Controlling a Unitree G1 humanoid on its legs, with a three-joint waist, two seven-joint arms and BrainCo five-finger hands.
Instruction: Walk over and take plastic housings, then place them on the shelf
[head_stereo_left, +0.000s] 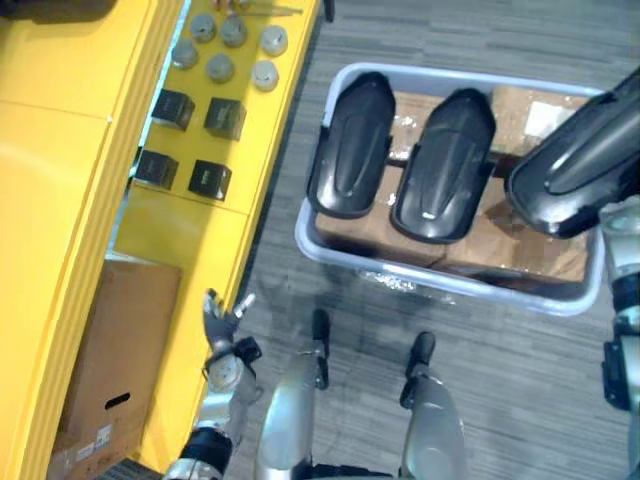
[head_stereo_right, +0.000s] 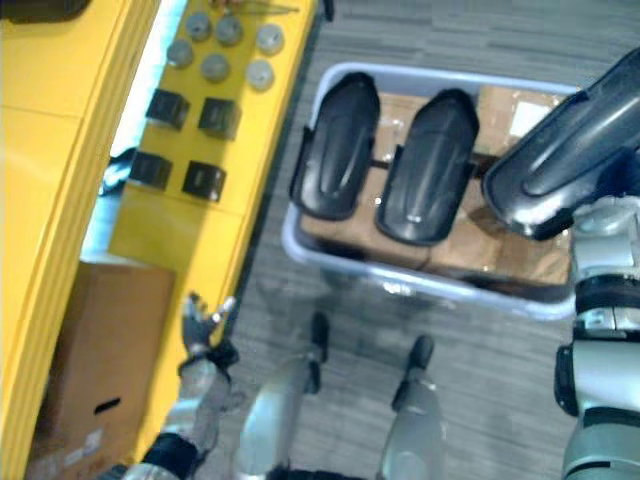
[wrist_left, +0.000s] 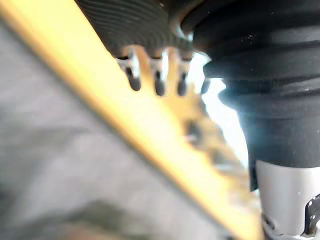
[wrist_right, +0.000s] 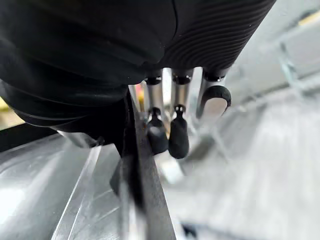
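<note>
Two black plastic housings (head_stereo_left: 350, 145) (head_stereo_left: 445, 165) lie side by side on cardboard boxes inside a pale grey bin (head_stereo_left: 400, 275) on the floor. A third housing (head_stereo_left: 580, 165) is raised above the bin's right end, and my right arm comes up beneath it. In the right wrist view my right hand (wrist_right: 177, 137) has its fingers curled over the thin dark edge of that housing (wrist_right: 142, 185). My left hand (head_stereo_left: 222, 340) hangs low beside the yellow shelf (head_stereo_left: 60, 200), fingers relaxed and holding nothing.
The shelf runs along the left and carries several grey round parts (head_stereo_left: 235, 50) and small black boxes (head_stereo_left: 190, 140). A brown cardboard box (head_stereo_left: 110, 380) sits on it at lower left. Grey carpet lies between shelf and bin.
</note>
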